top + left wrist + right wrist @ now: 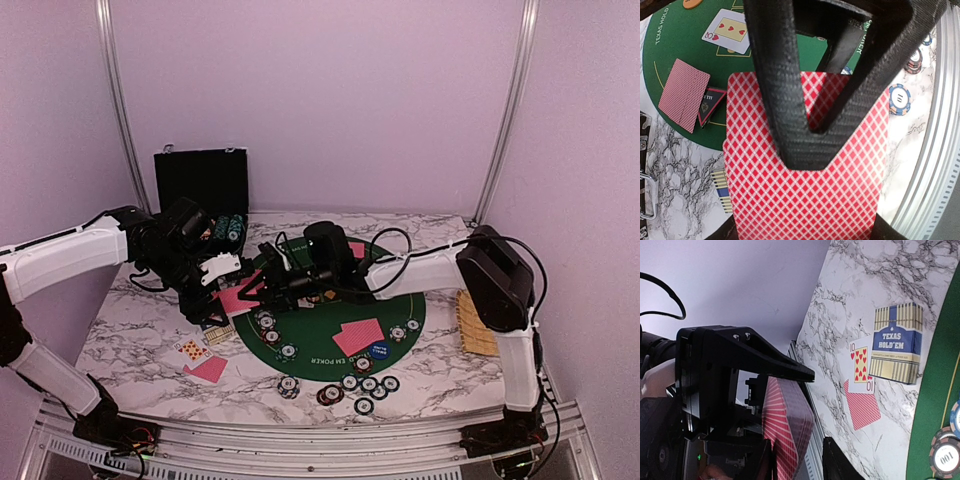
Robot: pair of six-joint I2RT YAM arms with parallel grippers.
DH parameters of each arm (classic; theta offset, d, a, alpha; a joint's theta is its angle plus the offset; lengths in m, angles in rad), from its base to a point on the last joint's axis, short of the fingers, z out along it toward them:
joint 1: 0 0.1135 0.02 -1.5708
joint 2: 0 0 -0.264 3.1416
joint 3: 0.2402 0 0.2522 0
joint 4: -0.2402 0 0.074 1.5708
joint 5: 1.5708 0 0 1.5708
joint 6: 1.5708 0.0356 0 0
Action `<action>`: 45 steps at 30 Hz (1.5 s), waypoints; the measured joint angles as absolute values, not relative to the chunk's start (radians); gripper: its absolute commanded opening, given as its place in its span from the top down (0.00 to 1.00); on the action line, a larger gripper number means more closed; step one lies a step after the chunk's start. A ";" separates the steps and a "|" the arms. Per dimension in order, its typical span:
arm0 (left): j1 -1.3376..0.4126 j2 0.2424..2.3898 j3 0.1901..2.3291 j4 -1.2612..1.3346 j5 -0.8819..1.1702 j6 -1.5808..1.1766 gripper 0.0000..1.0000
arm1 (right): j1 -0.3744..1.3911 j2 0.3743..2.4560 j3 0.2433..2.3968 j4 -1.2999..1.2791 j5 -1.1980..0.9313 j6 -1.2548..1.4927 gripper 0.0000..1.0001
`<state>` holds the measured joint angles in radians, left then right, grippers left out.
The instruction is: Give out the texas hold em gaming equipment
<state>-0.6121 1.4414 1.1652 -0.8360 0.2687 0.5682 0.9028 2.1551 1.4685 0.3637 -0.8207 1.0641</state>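
Left claw (805, 155): clenched on deck (800, 200), one stack, red backs up, held over left edge of mat (330, 318).
Right claw (280, 278): just beside the deck. Grasping or released, cannot tell.
Face-up cards, two: three of hearts (730, 30) on mat, ten of hearts (860, 365) on table (140, 330).
Face-down cards, five: pair (358, 335) overlapping on mat, one at its far side, one (684, 95) touching triangular marker (710, 103), one (862, 407) touching the ten.
One blue marker (378, 350), one orange marker (692, 2).
Chips (360, 388): about seven off the mat's near edge, about six on it.
Box (895, 342) beside the ten.
Case (200, 180) behind, basket (478, 325) at right.
Both arms hide the mat's far left from above.
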 measured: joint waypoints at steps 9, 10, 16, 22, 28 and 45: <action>-0.612 1.441 1.165 -0.836 0.269 0.568 1.00 | 0.893 2.111 1.443 0.332 -0.827 1.040 0.89; -0.612 1.441 1.165 -0.836 0.269 0.569 1.00 | 0.892 2.108 1.443 0.329 -0.827 1.039 0.91; -0.612 1.441 1.165 -0.837 0.268 0.568 1.00 | 0.878 2.096 1.442 0.288 -0.830 1.020 0.97; -0.612 1.441 1.165 -0.836 0.268 0.568 1.00 | 0.859 2.069 1.441 0.237 -0.837 0.990 1.00; -0.612 1.441 1.165 -0.836 0.268 0.568 1.00 | 0.821 2.032 1.427 0.192 -0.840 0.967 1.00; -0.611 1.441 1.164 -0.836 0.268 0.568 1.00 | 0.710 1.998 1.710 -0.410 -0.469 0.493 1.00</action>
